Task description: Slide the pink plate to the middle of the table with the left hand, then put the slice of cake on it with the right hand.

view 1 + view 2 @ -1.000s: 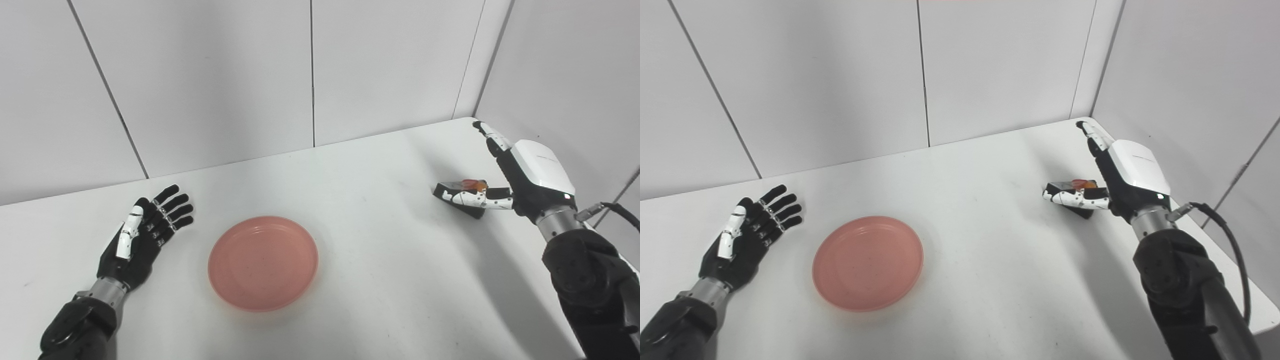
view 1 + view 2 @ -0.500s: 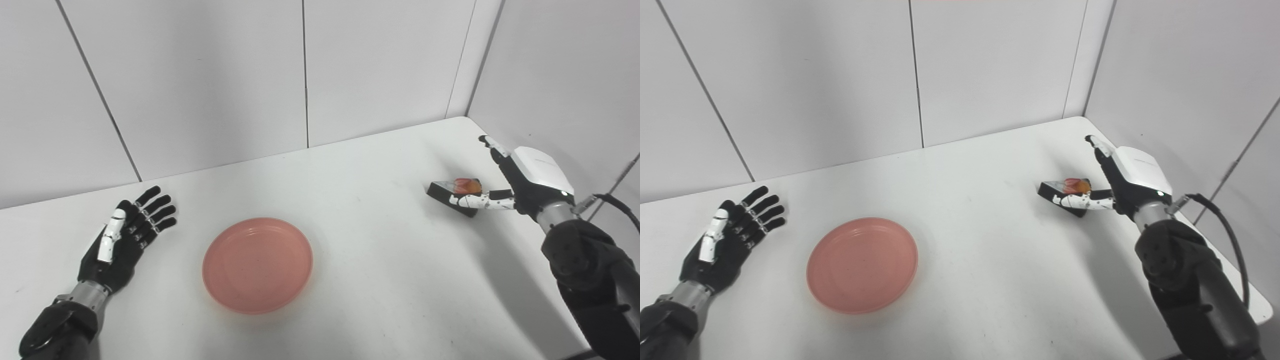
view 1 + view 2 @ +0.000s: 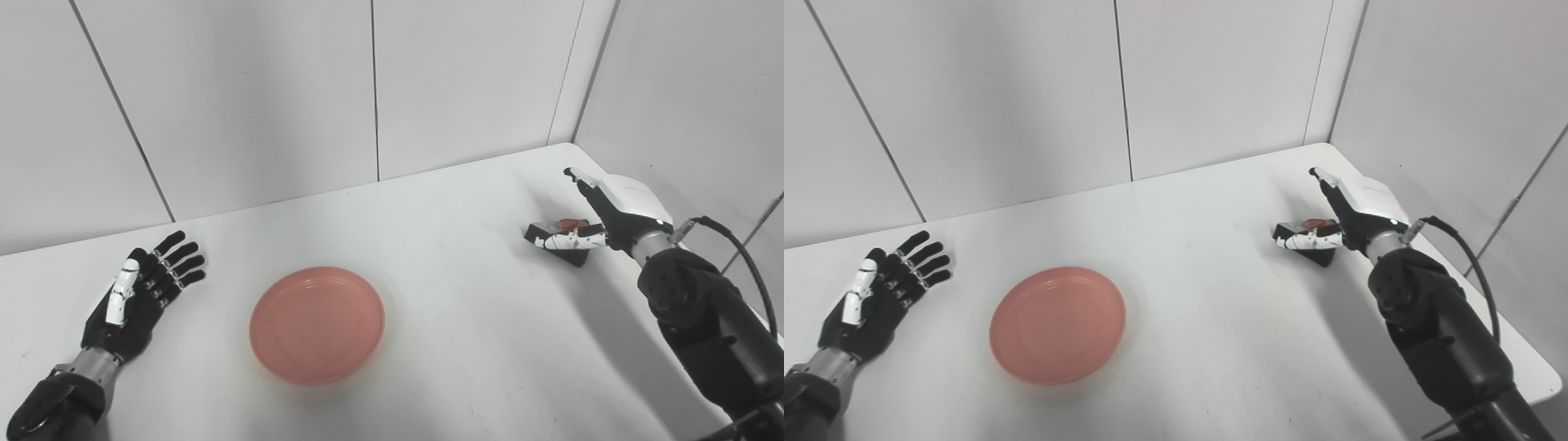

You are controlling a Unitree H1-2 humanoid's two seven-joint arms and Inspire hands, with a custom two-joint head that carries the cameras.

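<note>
Right hand (image 3: pixel 603 211) is reaching with fingers spread wide over the cake slice (image 3: pixel 560 236), thumb lying along its near side, not yet gripping. Pink plate (image 3: pixel 316 324) is sitting well apart to its left, nearer the open, idle left hand (image 3: pixel 138 288).

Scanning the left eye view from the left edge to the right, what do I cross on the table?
left hand, open and resting palm up → pink plate, bare → slice of cake on the table, with the right hand open around it, thumb in front and fingers beyond.
</note>
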